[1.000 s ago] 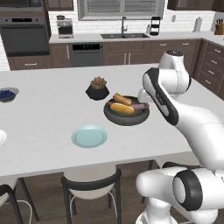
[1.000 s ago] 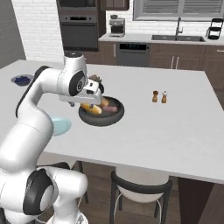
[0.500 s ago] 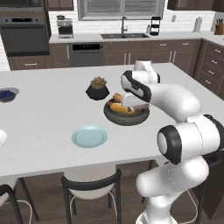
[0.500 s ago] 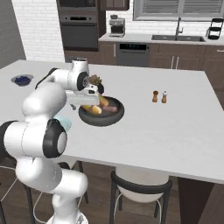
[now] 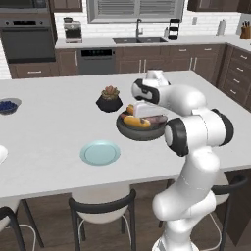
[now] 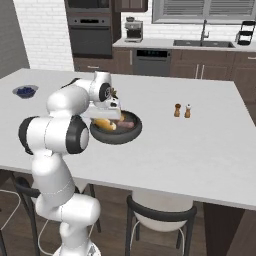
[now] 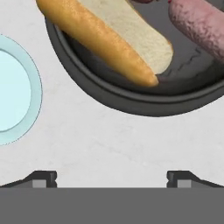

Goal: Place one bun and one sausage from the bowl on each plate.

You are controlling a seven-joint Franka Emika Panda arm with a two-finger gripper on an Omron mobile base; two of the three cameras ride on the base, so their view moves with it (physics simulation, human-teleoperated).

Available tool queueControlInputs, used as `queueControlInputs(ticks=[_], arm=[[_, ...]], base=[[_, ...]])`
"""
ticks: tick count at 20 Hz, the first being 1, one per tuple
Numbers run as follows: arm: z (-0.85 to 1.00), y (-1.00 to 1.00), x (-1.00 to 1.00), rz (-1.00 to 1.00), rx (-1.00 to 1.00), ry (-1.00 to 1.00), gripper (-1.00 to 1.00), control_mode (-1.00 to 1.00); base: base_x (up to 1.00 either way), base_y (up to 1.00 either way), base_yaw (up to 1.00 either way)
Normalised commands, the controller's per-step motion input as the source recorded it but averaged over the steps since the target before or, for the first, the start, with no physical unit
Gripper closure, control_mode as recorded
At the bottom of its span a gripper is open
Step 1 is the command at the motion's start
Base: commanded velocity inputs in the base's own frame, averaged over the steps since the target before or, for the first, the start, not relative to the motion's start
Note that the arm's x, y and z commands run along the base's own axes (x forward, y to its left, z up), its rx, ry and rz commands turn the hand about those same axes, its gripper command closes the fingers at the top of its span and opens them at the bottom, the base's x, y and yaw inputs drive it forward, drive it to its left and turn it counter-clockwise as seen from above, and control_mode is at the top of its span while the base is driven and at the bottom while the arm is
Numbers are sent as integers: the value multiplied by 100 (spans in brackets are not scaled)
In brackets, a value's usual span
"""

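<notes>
One bun within reach, nothing gripped yet.
The claw hung spread and empty over bare counter, just short of the bowl's near rim; the bun lay inside, apparently against a sausage. Descending here, fingertips might strike the worktop.

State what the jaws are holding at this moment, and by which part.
Nothing is held. The gripper is open over bare counter, short of the bowl and its bun.

White island counter with bowl, blue-green plate, succulent pot.
</notes>
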Motion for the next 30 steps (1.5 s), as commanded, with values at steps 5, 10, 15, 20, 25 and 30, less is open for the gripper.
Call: queueControlInputs(ticks=[5,10,15,20,25,30], arm=[[-36,3,21,0,0,-11,-100,-100],[-37,2,11,0,-1,-24,-100,-100],[-19,1,10,0,0,-19,-100,-100],[-9,6,16,0,0,-1,-100,-100],[0,3,26,0,0,-1,-100,-100],[0,-2,27,0,0,-1,-100,-100]], base=[[0,0,0],[0,0,0],[0,0,0],[0,0,0],[0,0,0],[0,0,0]])
